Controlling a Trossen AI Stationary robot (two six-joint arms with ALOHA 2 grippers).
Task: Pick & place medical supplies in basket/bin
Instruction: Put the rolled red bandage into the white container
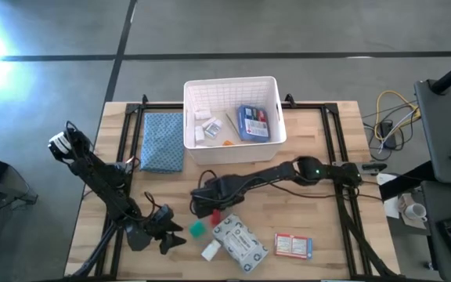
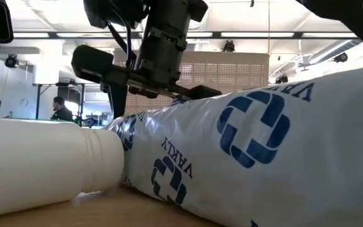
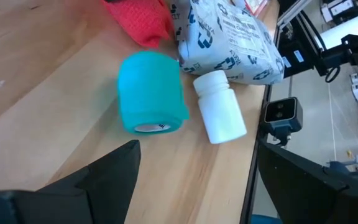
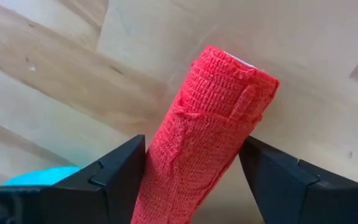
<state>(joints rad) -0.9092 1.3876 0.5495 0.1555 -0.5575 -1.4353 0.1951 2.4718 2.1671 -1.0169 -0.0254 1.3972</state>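
Now the right end effector [image 4: 191,168] is down low over the bench [image 1: 327,196], near the front middle. Its two dark fingers [image 4: 114,174] stand on both sides of a red roll [image 4: 207,124]. The fingers are right by the roll, but I cannot tell if they squeeze it.

The left end effector [image 3: 194,168] waits at the front left of the bench. Its fingers are wide apart and hold nothing. Just in front of it lie a teal roll [image 3: 151,92] and a small white bottle [image 3: 219,106], side by side. Behind the bottle is a grey-white packet [image 3: 229,43], and the red roll lies next to it.

A white-red box [image 1: 294,245] lies flat to the right of the packet, apart from it.

The white bin [image 1: 231,86] sits at the back middle of the bench. A blue pouch [image 1: 253,121] and some small white things lie in it. A blue cloth [image 1: 163,141] lies just left of the bin.
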